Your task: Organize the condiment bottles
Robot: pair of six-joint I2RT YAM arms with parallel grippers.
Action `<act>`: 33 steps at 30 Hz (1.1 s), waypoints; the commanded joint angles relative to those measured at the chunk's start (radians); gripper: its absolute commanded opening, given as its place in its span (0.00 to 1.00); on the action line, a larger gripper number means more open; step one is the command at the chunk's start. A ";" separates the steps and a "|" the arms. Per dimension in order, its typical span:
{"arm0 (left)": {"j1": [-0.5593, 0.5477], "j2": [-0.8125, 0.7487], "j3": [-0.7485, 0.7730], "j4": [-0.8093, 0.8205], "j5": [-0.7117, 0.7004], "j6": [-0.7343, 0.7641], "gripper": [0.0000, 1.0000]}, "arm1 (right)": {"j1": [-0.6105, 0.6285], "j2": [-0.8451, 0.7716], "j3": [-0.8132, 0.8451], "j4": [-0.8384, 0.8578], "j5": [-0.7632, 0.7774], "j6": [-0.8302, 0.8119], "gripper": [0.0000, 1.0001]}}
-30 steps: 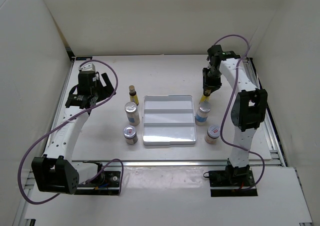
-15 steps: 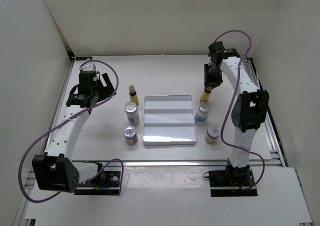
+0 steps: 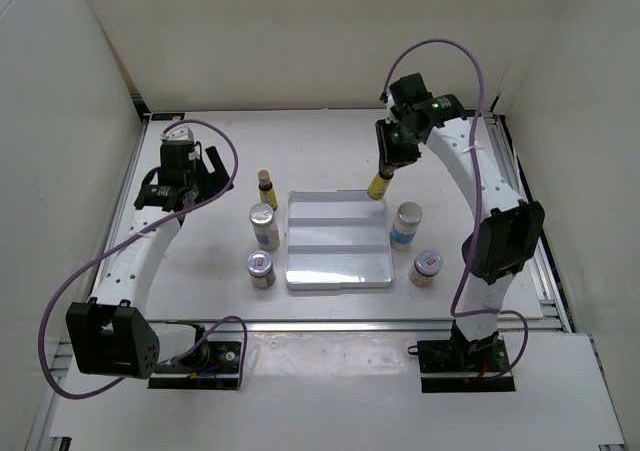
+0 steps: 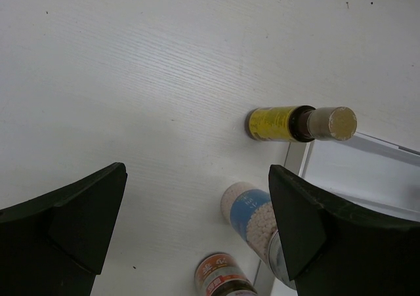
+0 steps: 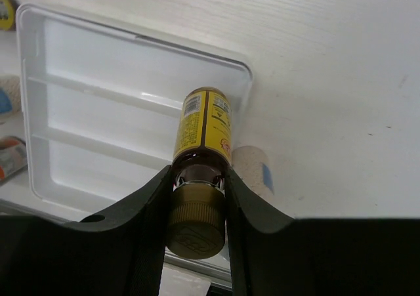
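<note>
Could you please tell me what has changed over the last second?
The right gripper, shut on a yellow bottle, lifted it from the table beside the tray and carried it left, to the tray's far right corner. The left gripper stays open in place. The tray and the other five bottles have not moved.

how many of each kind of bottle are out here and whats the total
yellow bottles with brown caps: 2
blue-labelled bottles with silver caps: 2
short red-labelled jars: 2
total: 6
</note>
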 commanded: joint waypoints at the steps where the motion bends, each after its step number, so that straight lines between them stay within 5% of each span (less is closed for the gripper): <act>1: -0.004 -0.008 0.050 0.009 0.016 0.006 1.00 | 0.022 0.011 0.000 0.024 -0.053 -0.029 0.00; 19: -0.058 0.015 0.093 0.009 -0.002 0.100 1.00 | 0.022 0.151 -0.054 0.084 -0.080 0.020 0.00; 22: -0.088 0.040 0.115 0.019 -0.002 0.123 1.00 | 0.022 0.151 -0.065 0.075 -0.080 0.020 0.13; 25: -0.128 0.063 0.138 0.029 0.007 0.172 1.00 | 0.022 0.140 -0.065 0.075 -0.080 0.029 0.46; 26: -0.141 0.089 0.148 0.045 0.007 0.187 1.00 | 0.022 0.131 -0.065 0.075 -0.068 0.029 0.65; 28: -0.179 0.098 0.158 0.060 0.033 0.230 1.00 | 0.022 0.121 -0.065 0.066 -0.056 0.029 0.75; 29: -0.193 0.124 0.158 0.072 0.033 0.240 1.00 | 0.022 0.107 -0.053 0.066 -0.045 0.039 0.89; 33: -0.242 0.168 0.176 0.095 0.033 0.263 1.00 | 0.022 0.070 -0.001 0.055 -0.019 0.039 0.97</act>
